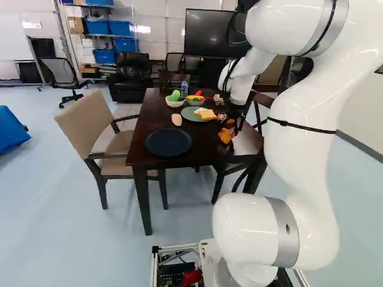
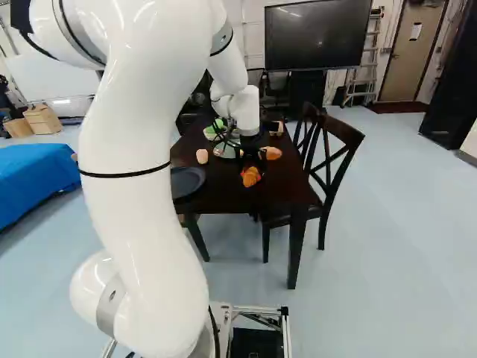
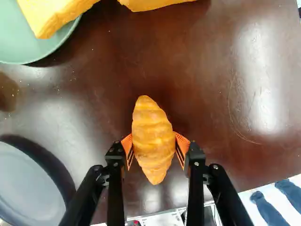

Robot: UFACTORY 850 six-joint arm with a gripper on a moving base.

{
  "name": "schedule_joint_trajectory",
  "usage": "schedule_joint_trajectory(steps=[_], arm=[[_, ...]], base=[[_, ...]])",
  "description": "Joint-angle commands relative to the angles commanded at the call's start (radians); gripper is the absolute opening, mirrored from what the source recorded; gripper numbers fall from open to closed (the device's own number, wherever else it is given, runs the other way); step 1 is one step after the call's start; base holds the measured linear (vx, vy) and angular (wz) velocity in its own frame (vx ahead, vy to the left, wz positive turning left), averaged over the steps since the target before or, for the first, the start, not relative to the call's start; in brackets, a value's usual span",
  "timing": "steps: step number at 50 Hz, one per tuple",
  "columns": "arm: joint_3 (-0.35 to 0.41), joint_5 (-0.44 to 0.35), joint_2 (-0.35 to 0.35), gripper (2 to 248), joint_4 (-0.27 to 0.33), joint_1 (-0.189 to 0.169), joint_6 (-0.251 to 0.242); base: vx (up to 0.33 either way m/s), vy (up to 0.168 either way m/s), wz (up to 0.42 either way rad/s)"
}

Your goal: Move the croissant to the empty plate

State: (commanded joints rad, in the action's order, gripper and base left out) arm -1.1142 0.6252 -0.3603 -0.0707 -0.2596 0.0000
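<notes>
My gripper is low over the dark table in the right base view, at the golden croissant. From the wrist, both orange pads of the gripper touch the croissant from opposite sides, so it is shut on it. The croissant's long axis runs along the direction the fingers point. The empty dark blue plate stands near the table's front left in the left base view; part of it shows beside the gripper in the wrist view.
A green plate with bread on it lies farther back, near an egg-like item and two filled bowls. Another yellow-orange food piece lies ahead of the croissant. Chairs stand at both table sides, one beige.
</notes>
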Motion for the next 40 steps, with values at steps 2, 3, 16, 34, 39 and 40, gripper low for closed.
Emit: schedule_joint_trajectory(steps=[2, 3, 16, 34, 39, 40], arm=[[0.000, 0.000, 0.000, 124, 0.000, 0.000, 0.000], [0.000, 0.000, 0.000, 124, 0.000, 0.000, 0.000], [0.000, 0.000, 0.000, 124, 0.000, 0.000, 0.000], [0.010, 0.000, 0.035, 124, 0.000, 0.000, 0.000], [0.014, 0.002, 0.052, 124, 0.000, 0.000, 0.000], [0.015, 0.004, 0.055, 124, 0.000, 0.000, 0.000]], base=[[0.000, 0.000, 0.000], [0.000, 0.000, 0.000], [0.000, 0.000, 0.000], [0.000, 0.000, 0.000], [0.000, 0.000, 0.000], [0.000, 0.000, 0.000]])
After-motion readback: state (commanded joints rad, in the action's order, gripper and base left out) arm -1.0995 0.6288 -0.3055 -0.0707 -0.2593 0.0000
